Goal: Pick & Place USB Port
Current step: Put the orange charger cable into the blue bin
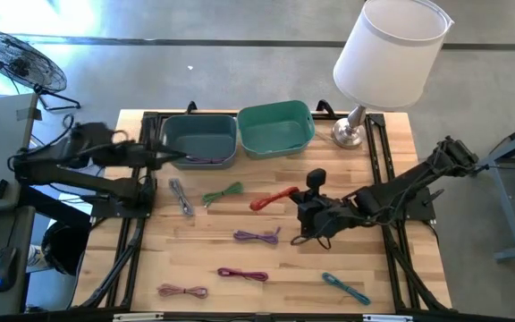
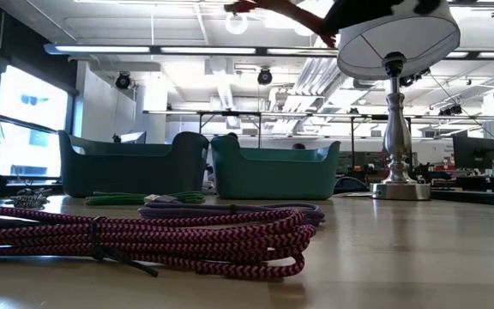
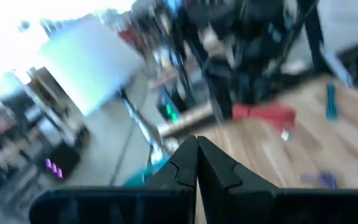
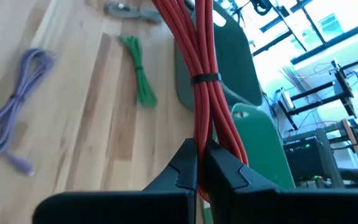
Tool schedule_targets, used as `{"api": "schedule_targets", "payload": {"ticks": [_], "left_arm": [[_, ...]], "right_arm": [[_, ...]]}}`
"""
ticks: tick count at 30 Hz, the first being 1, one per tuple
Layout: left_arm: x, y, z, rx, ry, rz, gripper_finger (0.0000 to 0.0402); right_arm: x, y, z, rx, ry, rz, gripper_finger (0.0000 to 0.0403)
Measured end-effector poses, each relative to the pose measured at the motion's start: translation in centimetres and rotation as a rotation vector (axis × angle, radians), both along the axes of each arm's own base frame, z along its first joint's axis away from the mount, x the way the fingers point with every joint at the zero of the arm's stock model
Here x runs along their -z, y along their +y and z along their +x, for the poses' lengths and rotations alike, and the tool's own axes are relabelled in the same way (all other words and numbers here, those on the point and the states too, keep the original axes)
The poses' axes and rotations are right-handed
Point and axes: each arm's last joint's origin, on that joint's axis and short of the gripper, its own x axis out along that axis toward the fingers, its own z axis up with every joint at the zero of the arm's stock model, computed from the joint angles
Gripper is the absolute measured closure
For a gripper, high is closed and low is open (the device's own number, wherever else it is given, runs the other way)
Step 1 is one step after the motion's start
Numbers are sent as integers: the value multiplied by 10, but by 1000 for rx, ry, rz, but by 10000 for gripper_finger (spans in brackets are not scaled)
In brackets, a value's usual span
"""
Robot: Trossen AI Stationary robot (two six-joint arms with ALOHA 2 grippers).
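Note:
The red cable bundle (image 1: 272, 199), bound by a black tie, is in my right gripper (image 1: 295, 200), which is shut on it above the table's middle. In the low view the red cable (image 2: 268, 7) shows high above the tabletop. My left gripper (image 1: 181, 158) is over the near wall of the blue-grey bin (image 1: 198, 139). In the left wrist view its fingers (image 3: 196, 152) are shut with nothing between them. A purple cable (image 1: 206, 161) lies inside that bin. The green bin (image 1: 275, 128) stands to its right. My right gripper (image 4: 199, 152) pinches one end of the red cable bundle (image 4: 199, 134) between its two fingers. The bundle runs on ahead of the fingers, along them, with its black tie (image 4: 205, 79) farther out. It is lifted clear of the table.
Loose cables lie on the wood: grey (image 1: 181, 197), green (image 1: 223, 193), purple (image 1: 257, 236), magenta (image 1: 242, 274), pink (image 1: 183, 291), teal (image 1: 345, 286). A lamp (image 1: 387, 54) stands by its base (image 1: 349, 134) at the far right corner. Black rails run along both sides.

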Motion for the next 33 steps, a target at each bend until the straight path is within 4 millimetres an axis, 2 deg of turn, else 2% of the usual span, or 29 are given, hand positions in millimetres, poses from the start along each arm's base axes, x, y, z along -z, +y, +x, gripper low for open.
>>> {"api": "schedule_targets", "payload": {"ticks": [4,8,13,15,19,24,29,33], "left_arm": [[49,-3,-2,22,-91,13,401],[100,-6,9,102,-321,6,401],[142,-9,11,178,-546,-16,401],[150,-8,11,182,-553,-38,401],[153,-10,13,221,-526,-34,383],[156,-11,19,246,-482,-34,324],[157,-12,30,250,-424,-67,260],[160,-14,40,300,-369,-73,233]], "right_arm": [[-10,-6,14,-104,-70,45,400],[-20,-11,25,-252,-158,102,400],[-26,-18,31,-320,-206,136,400],[-26,-20,32,-329,-215,145,400],[-21,-19,40,-361,-229,160,400],[-13,-18,55,-391,-216,134,400],[-16,-19,70,-406,-228,131,400],[-17,-21,83,-429,-223,119,400]]}}
